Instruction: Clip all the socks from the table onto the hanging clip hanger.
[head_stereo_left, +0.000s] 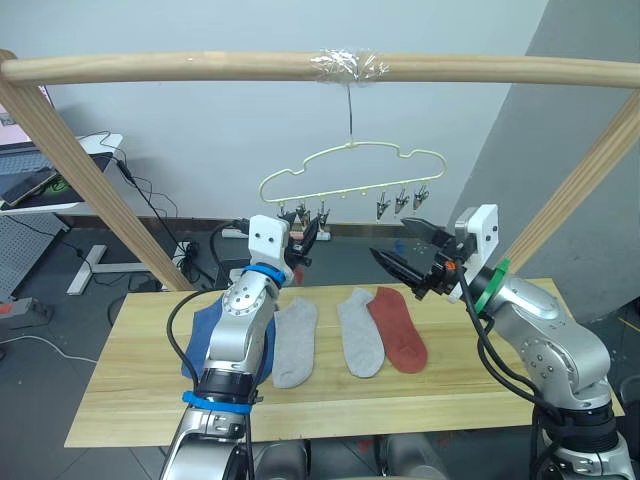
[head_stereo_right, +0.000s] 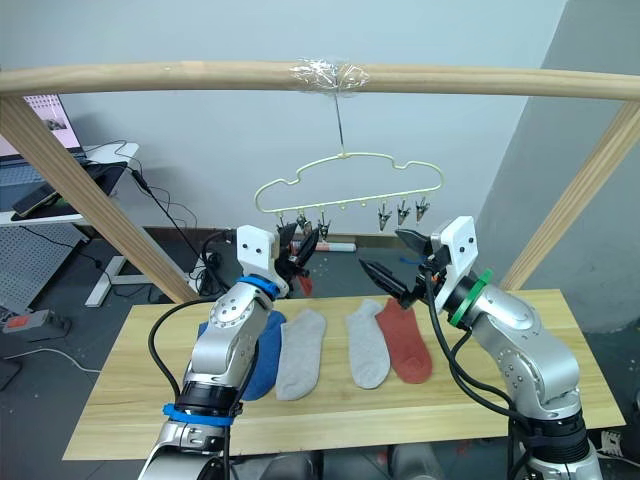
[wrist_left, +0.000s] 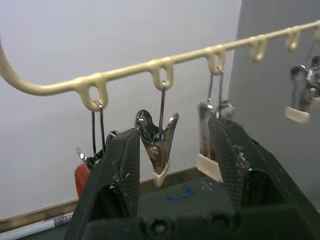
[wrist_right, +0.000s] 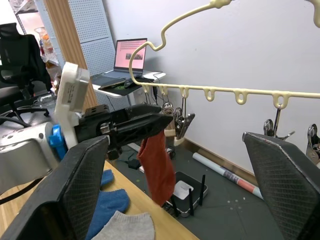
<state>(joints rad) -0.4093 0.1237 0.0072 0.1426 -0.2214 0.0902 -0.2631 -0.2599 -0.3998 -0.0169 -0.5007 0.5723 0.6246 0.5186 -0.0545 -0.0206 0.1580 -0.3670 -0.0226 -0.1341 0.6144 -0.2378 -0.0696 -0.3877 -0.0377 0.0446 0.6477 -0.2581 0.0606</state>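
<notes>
- The thin pale-yellow cloud-shaped wire clip hanger (head_stereo_left: 352, 170) hung by its metal hook from the thick round wooden pole (head_stereo_left: 200, 67), above the long pale-wood plank table (head_stereo_left: 130, 385).
- One rust-red ankle sock (wrist_right: 157, 167) dangled from a clip at the hanger's left end.
- On the table lay two blue socks (head_stereo_right: 258, 355), two light grey socks (head_stereo_left: 296, 342) (head_stereo_left: 359, 332) and a second rust-red sock (head_stereo_left: 398, 328).
- The left gripper (wrist_left: 175, 167) was raised at the hanger, its black fingers spread either side of a small grey metal clip (wrist_left: 156, 145) and gripping nothing.
- The right gripper (head_stereo_left: 402, 248) hovered just beside the hanger, fingers wide apart and empty.
- The step in hand looked like finishing a clipping; next, probably, a gripper must descend for a table sock.
</notes>
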